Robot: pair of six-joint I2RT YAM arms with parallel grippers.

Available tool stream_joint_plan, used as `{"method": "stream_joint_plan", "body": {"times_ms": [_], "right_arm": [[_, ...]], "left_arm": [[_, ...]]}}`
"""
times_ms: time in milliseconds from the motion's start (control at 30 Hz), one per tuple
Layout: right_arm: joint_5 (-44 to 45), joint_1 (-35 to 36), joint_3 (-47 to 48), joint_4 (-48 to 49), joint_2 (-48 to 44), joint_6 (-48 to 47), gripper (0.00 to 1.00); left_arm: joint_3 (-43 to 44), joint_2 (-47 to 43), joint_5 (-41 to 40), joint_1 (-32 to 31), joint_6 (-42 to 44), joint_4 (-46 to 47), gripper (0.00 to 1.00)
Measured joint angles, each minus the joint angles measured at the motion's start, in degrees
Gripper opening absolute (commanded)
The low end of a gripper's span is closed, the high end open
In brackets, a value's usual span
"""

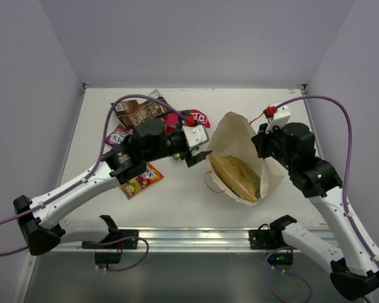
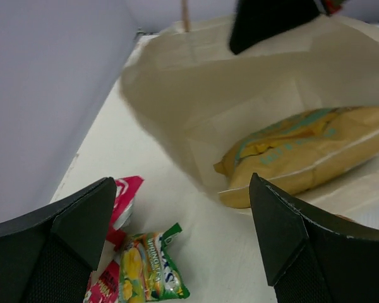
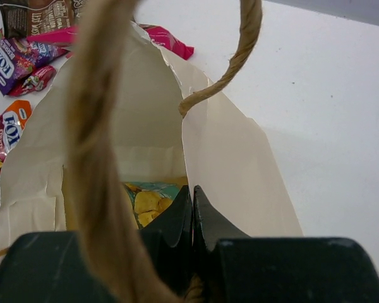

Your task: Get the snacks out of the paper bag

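Currently, right gripper (image 3: 192,192) clamps the paper bag (image 1: 237,136) rim; left gripper (image 2: 180,183) faces its mouth.
Right jaws pressed together on the paper. Left jaws apart, empty; tan pouch (image 2: 303,158) lies inside the bag ahead of them, green-yellow packet (image 2: 148,265) just beneath them.

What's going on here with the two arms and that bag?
The right gripper is pinched shut on the rim of the paper bag, propping its mouth open. The left gripper is open and empty, facing that mouth. A tan pouch remains inside, while several packets lie out on the table to the left.
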Motion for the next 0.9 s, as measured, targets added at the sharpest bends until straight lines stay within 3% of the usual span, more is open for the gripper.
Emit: {"method": "stream_joint_plan", "body": {"times_ms": [200, 333, 900], "right_arm": [[0.11, 1.49, 0.0, -0.72, 0.0, -0.96, 0.01], [0.61, 2.29, -0.13, -0.68, -0.09, -1.11, 0.01], [1.49, 4.37, -1.42, 0.02, -0.74, -2.08, 0.01]], "left_arm": [[3.56, 7.98, 0.0, -13.33, 10.67, -5.88, 0.95], [7.74, 14.16, -0.35, -18.84, 15.32, -9.33, 0.94], [19.87, 28.96, 0.33, -20.9, 22.67, -23.21, 0.87]]}}
